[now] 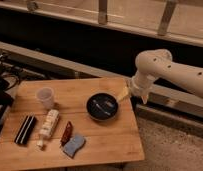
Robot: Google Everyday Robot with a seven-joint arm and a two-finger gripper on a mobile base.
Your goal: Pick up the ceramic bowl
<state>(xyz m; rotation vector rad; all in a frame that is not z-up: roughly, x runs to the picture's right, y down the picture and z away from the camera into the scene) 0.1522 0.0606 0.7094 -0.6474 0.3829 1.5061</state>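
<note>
The ceramic bowl (101,106) is round, shallow and glossy black with pale reflections inside. It sits on the right half of the wooden table (115,135). My white arm reaches in from the right. My gripper (123,93) is at the bowl's upper right rim, near the table's far right edge. A small translucent white plastic cup (45,97) stands upright on the left part of the table, well apart from the bowl.
In front of the cup lie a black case (25,129), a white bottle on its side (48,125), a dark red packet (67,132) and a blue sponge (74,145). Cables hang at the far left. A dark ledge and railing run behind the table.
</note>
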